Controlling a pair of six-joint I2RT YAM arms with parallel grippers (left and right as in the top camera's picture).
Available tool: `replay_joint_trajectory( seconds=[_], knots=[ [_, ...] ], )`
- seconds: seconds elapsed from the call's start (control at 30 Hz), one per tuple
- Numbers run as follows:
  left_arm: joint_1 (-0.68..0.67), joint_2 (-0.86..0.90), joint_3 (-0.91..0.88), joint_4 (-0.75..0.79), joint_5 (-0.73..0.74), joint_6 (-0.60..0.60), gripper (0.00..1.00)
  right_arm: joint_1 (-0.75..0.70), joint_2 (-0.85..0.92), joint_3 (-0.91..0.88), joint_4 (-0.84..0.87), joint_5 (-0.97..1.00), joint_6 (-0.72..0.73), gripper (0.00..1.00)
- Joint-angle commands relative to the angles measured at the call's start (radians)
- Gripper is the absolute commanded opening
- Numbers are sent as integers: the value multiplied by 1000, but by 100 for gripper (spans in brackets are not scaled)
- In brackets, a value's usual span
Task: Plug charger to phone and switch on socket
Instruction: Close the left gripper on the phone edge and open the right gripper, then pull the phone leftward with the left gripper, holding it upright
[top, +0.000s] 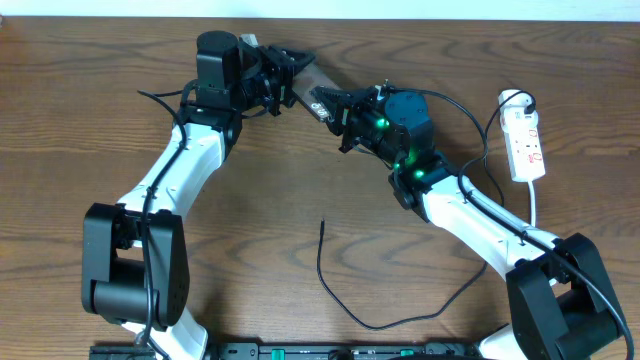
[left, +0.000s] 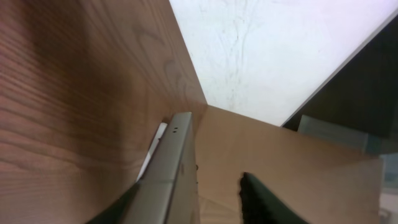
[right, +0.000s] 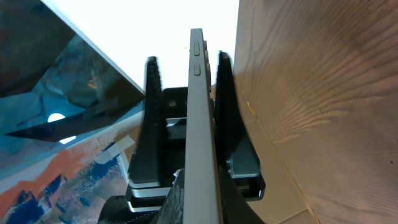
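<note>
The bronze phone (top: 308, 86) is held off the table at the back, between my two grippers. My right gripper (top: 326, 103) is shut on one end of it. In the right wrist view the phone's grey edge (right: 198, 112) runs straight up between my right fingers (right: 205, 208). My left gripper (top: 289, 76) is open around the other end. In the left wrist view the phone's edge (left: 171, 168) rests against one finger and the other finger stands apart (left: 189, 183). The black charger cable (top: 345, 305) lies loose on the table, with its tip (top: 322, 223) pointing up. The white socket (top: 526, 145) lies at the right.
A white plug (top: 514, 99) sits at the socket's far end, with the socket's white cord (top: 533, 205) trailing toward me. The table's far edge runs just behind the phone (top: 400, 20). The charger cable loops near the right arm's base.
</note>
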Motion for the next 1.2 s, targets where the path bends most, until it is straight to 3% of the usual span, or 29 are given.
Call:
replay_joint_trajectory(
  seconds=[0.0, 0.1, 0.2, 0.47, 0.67, 0.8, 0.93, 1.0, 1.17],
  knots=[
    [-2, -15, 9, 2, -13, 10, 32, 19, -10, 19, 17, -22, 11, 1],
    [-2, -15, 9, 2, -19, 10, 23, 23, -10, 19, 21, -21, 11, 1],
    [-2, -15, 9, 2, -25, 10, 8, 23, -10, 19, 28, -24, 11, 1],
    [-2, -15, 9, 2, -32, 10, 7, 23, -10, 18, 28, -29, 11, 1],
    [-2, -15, 9, 2, -32, 10, 7, 23, -10, 19, 28, -28, 10, 33],
    [5, -15, 9, 2, -32, 11, 8, 19, -10, 19, 28, -28, 10, 74],
    [49, -15, 9, 1, -28, 46, 7, 7, -10, 18, 28, -35, 5, 94],
    [82, -15, 9, 1, -16, 49, 7, -1, -10, 18, 28, -45, -45, 99],
    [219, -15, 9, 1, 86, 130, 8, -40, -10, 19, 28, -113, -167, 99]
  ],
)
